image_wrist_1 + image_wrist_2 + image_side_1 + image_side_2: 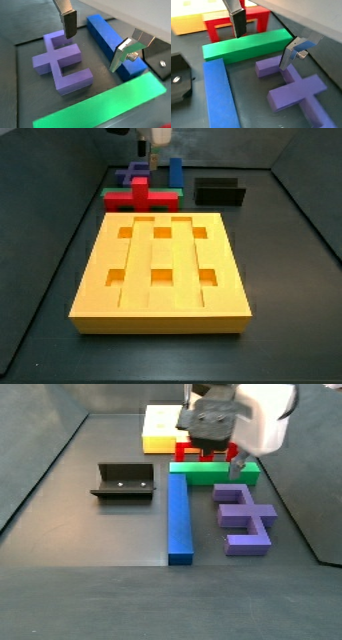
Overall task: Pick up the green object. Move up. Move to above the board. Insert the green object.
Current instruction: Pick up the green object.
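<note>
In a wrist view, the claw (95, 44) was seen spread apart and empty above a purple block (62, 62) and a blue bar (112, 44). In a side view, the green object (211, 472) lay flat between them and the board (162, 430).

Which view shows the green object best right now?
A wrist view: the green object lies in full below the open pincer. Another wrist view crops it; one side view shows only a strip behind the red block, the other nearly all of it.
</note>
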{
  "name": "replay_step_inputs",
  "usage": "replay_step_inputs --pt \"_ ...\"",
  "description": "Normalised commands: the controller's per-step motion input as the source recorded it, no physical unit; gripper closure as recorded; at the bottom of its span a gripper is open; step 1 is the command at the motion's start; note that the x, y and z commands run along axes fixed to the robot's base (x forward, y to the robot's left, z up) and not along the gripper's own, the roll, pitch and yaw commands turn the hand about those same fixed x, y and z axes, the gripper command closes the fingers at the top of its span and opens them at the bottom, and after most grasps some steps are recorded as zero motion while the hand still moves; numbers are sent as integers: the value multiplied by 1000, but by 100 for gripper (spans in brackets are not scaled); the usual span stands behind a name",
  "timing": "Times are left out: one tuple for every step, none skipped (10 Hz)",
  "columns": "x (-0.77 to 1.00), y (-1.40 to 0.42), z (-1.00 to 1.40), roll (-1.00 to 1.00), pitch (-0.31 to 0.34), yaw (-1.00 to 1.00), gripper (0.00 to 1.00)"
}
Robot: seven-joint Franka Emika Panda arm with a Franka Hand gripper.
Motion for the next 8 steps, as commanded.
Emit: replay_step_inputs --pt "0 -6 -260 4 0 -1000 0" --pt "0 -26 -223 16 0 -1000 0" --pt "0 -83 -106 53 0 -1000 0" --pt "0 -297 0 63 9 -883 0" --pt "0 -334 0 79 24 -851 0" --pt "0 -394 0 73 19 -814 0" --pt "-46 -457 -137 34 0 -697 0" --pt "-11 -217 -206 0 -83 -66 0"
